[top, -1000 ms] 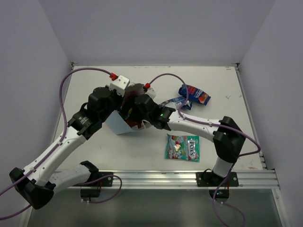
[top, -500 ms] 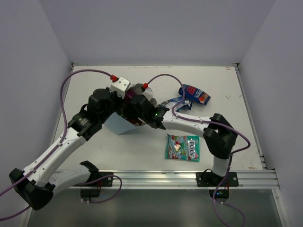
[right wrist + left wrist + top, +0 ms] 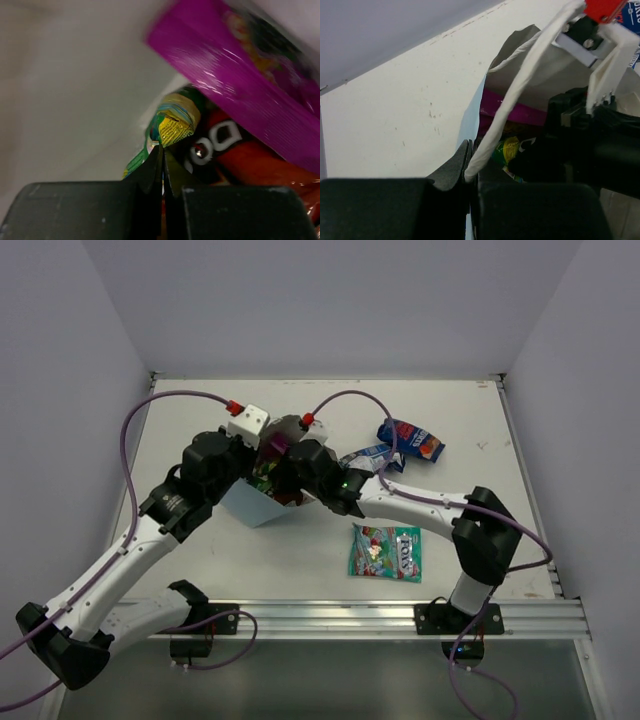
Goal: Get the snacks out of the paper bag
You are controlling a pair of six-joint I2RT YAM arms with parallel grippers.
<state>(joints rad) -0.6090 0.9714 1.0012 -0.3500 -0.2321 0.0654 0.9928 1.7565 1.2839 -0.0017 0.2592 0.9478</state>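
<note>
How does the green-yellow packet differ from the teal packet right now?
The green-yellow packet sits inside the paper bag; the teal packet lies flat on the table, outside it. The right tool is shut on the green-yellow packet's corner; no tool touches the teal packet. Only part of the green-yellow packet shows; the teal packet's whole face is in view. Both are crinkly foil snack packets.

Overhead; wrist close-ups sharing bag (image 3: 248, 506)
</note>
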